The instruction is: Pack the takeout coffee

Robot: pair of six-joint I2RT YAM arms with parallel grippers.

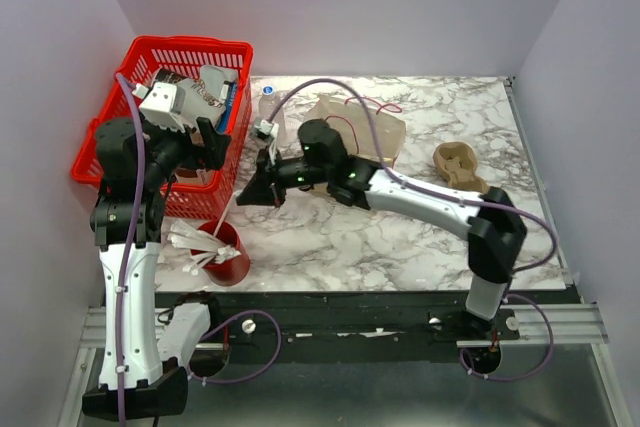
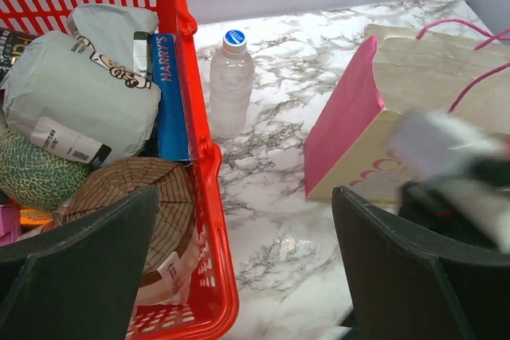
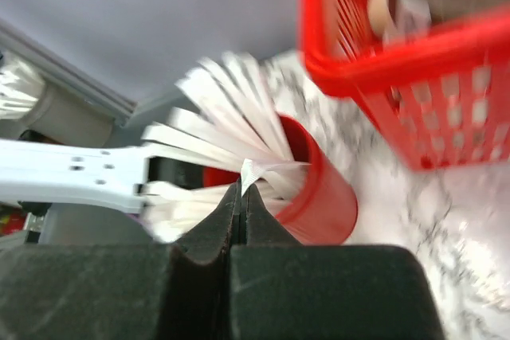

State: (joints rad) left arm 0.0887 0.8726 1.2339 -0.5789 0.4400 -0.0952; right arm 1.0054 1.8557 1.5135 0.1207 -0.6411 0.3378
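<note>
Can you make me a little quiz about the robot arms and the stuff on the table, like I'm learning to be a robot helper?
1. True or false: the right gripper is shut on a white stick near the red cup.
2. Pick one. The water bottle stands:
A) on the marble table, between the red basket and the pink paper bag
B) inside the basket
C) inside the cup
3. In one word: how do the jaws of the left gripper stand, open or shut?

Key: 1 true; 2 A; 3 open.
</note>
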